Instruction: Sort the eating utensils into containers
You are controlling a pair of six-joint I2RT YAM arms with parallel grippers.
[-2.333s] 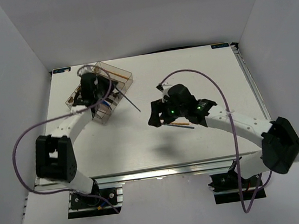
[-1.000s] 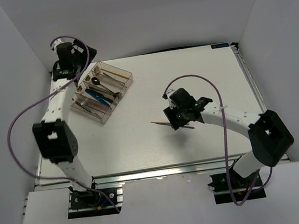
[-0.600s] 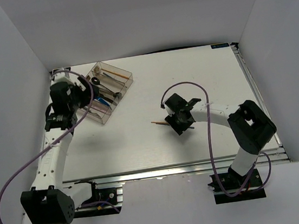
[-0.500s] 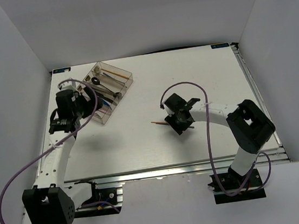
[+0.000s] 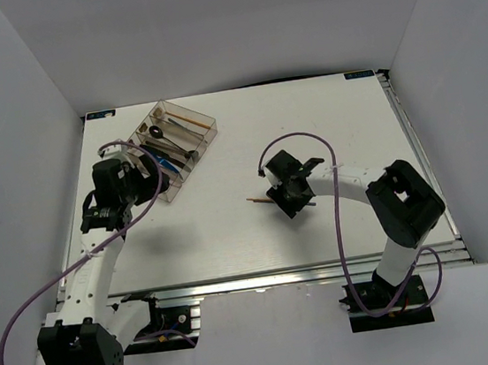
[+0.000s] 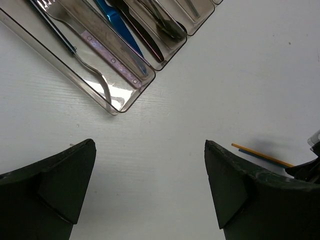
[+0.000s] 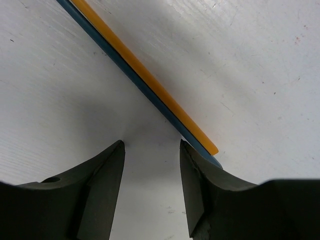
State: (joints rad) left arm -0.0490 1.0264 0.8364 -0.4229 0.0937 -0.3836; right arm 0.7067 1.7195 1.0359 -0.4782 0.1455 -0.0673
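The clear tray point(image 5: 205, 135) of long compartments stands at the back left, holding forks point(image 6: 95, 42), a blue knife point(image 6: 120, 27) and black spoons point(image 6: 165, 27). An orange chopstick point(image 7: 150, 80) and a blue chopstick point(image 7: 107, 46) lie side by side on the table's middle point(image 5: 257, 200). My right gripper point(image 7: 152, 147) hangs low over their near ends, open, with bare table between its fingers. The chopstick ends lie just beside its right fingertip. My left gripper point(image 6: 150, 150) stands wide open and empty, just short of the tray's near corner point(image 6: 120, 107).
White walls close in the table on the left, back and right. The orange chopstick point(image 6: 262, 156) shows at the far right of the left wrist view, beside the right arm. The right arm's purple cable point(image 5: 297, 140) loops above the chopsticks.
My left arm has swung back from behind the tray to its near left side and opened. My right gripper has stayed over the chopsticks and its fingers have drawn in slightly.
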